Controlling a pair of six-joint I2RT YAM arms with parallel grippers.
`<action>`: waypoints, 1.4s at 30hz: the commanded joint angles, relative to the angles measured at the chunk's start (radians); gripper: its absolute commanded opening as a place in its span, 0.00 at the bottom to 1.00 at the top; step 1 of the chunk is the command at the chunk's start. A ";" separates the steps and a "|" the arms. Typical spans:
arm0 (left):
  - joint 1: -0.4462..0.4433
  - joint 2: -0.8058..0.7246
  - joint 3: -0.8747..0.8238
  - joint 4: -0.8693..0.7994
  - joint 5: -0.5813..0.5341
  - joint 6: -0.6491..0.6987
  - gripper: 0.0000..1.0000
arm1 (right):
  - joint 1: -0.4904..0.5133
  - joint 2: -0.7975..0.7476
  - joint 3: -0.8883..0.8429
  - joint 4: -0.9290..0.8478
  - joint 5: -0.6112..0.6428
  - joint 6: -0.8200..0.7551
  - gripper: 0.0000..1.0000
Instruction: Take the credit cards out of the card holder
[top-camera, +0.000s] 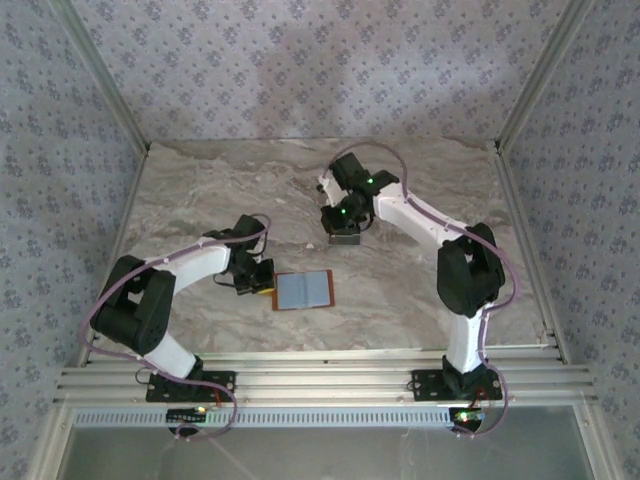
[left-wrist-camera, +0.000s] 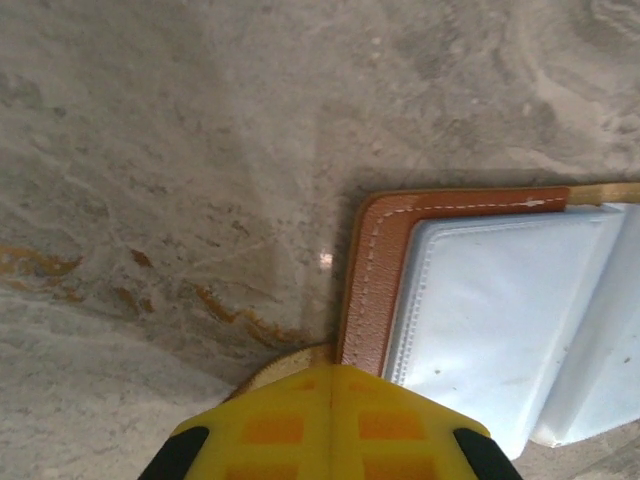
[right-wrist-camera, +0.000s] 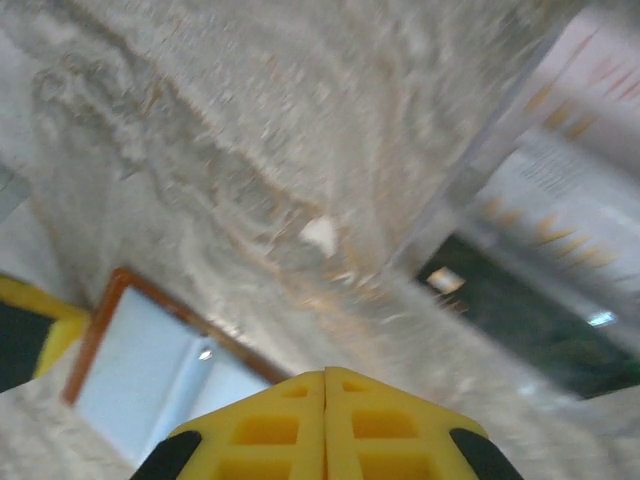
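Note:
The card holder (top-camera: 303, 290) lies open on the marble table, its grey-blue inner faces up and its brown rim (left-wrist-camera: 372, 290) showing. My left gripper (top-camera: 265, 283) is shut at its left edge, with the yellow tips (left-wrist-camera: 332, 368) resting on the small tan side tab (left-wrist-camera: 285, 362). My right gripper (top-camera: 345, 228) is shut on nothing and hangs farther back over a small grey shape (top-camera: 345, 239). From the right wrist I see the card holder (right-wrist-camera: 150, 375) at lower left beyond the shut tips (right-wrist-camera: 325, 372). I cannot make out any credit cards; the pockets look plain pale.
In the blurred right wrist view a clear plastic rack (right-wrist-camera: 530, 170) stands at the right with a dark flat patch (right-wrist-camera: 520, 320) beside it. Patterned walls close in the table (top-camera: 200, 200) on three sides, and metal rails (top-camera: 320, 380) run along the near edge.

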 joint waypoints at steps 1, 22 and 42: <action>0.027 0.018 -0.033 0.060 0.079 0.020 0.03 | 0.045 -0.032 -0.089 0.127 -0.178 0.261 0.10; 0.088 0.032 -0.113 0.099 0.160 0.079 0.02 | 0.306 0.183 -0.114 0.256 -0.181 0.454 0.21; 0.089 0.021 -0.101 0.066 0.136 0.091 0.02 | 0.307 0.104 -0.129 0.046 0.041 0.391 0.38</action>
